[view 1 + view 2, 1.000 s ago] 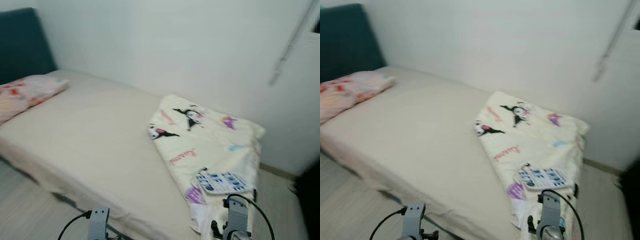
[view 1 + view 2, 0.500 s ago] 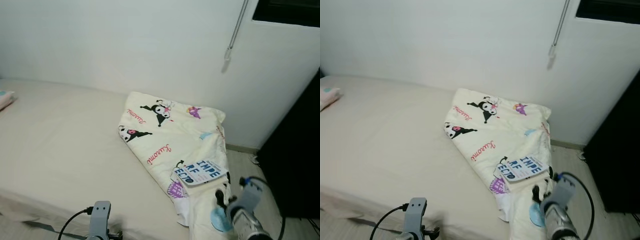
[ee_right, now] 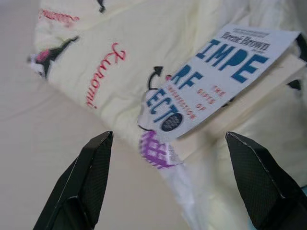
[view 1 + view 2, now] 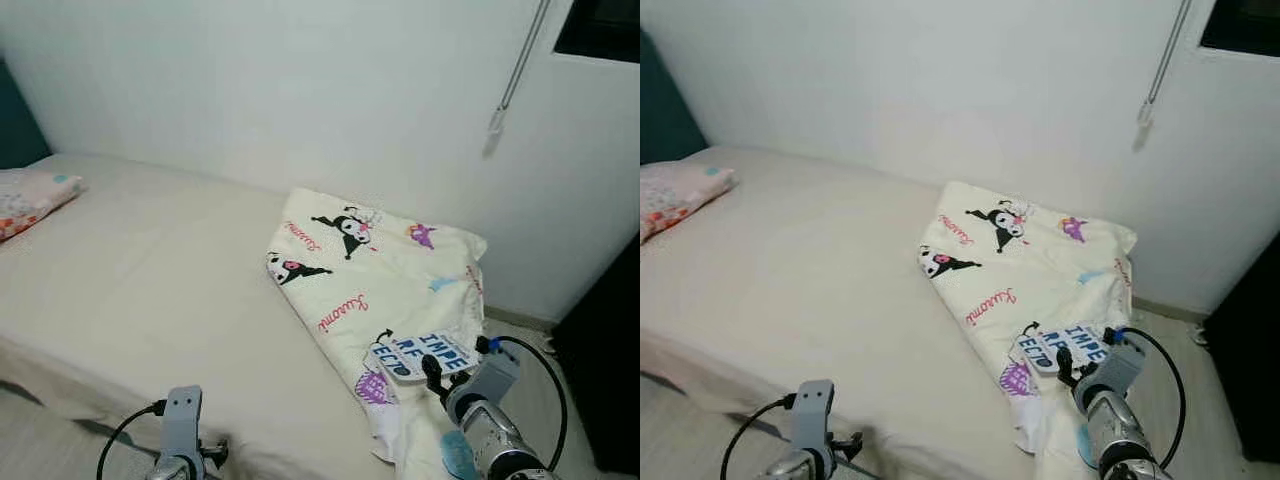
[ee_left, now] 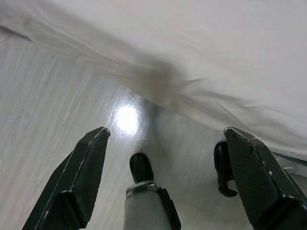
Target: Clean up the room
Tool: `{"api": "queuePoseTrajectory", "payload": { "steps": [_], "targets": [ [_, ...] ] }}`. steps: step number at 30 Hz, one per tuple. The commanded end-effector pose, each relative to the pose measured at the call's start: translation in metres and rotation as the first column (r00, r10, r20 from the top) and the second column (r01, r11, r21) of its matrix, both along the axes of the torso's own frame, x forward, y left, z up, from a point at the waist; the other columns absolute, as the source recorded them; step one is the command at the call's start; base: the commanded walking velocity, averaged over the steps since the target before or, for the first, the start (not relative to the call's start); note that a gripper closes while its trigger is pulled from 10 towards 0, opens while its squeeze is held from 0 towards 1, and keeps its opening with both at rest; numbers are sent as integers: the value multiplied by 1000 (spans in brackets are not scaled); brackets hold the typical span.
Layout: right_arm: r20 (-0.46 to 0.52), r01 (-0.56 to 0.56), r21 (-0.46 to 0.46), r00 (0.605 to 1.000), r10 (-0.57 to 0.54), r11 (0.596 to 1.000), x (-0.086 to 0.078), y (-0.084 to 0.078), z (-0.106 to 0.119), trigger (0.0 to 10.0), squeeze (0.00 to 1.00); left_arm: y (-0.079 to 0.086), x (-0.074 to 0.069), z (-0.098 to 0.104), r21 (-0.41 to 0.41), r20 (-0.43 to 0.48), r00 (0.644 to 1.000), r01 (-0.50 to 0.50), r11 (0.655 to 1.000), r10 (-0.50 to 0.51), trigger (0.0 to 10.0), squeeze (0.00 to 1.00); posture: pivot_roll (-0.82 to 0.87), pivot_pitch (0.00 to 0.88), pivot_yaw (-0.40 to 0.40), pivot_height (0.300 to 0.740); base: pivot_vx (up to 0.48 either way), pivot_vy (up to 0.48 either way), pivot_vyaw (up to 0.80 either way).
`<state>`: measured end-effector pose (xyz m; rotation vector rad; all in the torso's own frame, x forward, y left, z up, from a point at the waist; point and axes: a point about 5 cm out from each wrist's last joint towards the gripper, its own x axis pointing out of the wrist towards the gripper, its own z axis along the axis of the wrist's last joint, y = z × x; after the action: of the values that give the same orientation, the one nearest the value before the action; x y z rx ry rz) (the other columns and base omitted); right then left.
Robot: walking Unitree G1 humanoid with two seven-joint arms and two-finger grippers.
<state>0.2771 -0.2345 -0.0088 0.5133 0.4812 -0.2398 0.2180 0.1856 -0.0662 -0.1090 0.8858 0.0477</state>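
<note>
A paperback book (image 3: pixel 216 84), white cover with large blue letters, lies on a folded cream comforter (image 4: pixel 385 275) printed with black cartoon characters and pink script. Sits tilted near the comforter's lower corner, page edges facing outward, directly ahead of the right gripper (image 3: pixel 172 187) and between the lines of its two black fingers (image 3: pixel 86 177), which stand wide apart and touch nothing. From the head cameras, the right arm reaches up toward the book, the gripper just short of the cover's near edge, a black cable looping off the wrist.

Beyond the book, the comforter spreads away from the gripper across the foot of a bed (image 4: pixel 150 290) with a bare beige sheet. Well off to the far side of the left gripper, a floral pillow (image 4: pixel 30 195) rests by a dark teal headboard. White wall behind, a hanging blind wand (image 4: pixel 515 70) above and past the right gripper, dark furniture at the right edge.

Left gripper (image 5: pixel 163 187) low beside the bed, fingers also spread wide, aimed at pale wood-look floor (image 5: pixel 57 96) and the hanging sheet edge.

Compared with half a second ago, the view has swung back leftward, pillow and headboard returning to sight, and the right gripper has closed in on the book. Probably lining up a grasp; closing not yet begun.
</note>
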Motion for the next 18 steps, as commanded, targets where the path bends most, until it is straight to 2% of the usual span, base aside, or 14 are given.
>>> {"api": "queuePoseTrajectory", "payload": {
  "steps": [1,10,18],
  "targets": [
    [9,27,47,1000,-28,999,0,0,0,10000,0,4,-3,-1,10,-7,1000,-6,1000,6,10000,0,-22,0,-2,663,0,0,0],
    [51,122,89,991,-127,989,3,-16,8,10000,0,4,-3,-1,9,-4,1000,11,1000,-11,10000,0,-10,0,1,623,0,0,0],
    [69,211,126,973,-221,969,0,-30,11,10000,0,8,-5,-2,20,-9,1000,19,1000,-19,10000,0,5,0,10,623,0,0,0]
  ]
}}
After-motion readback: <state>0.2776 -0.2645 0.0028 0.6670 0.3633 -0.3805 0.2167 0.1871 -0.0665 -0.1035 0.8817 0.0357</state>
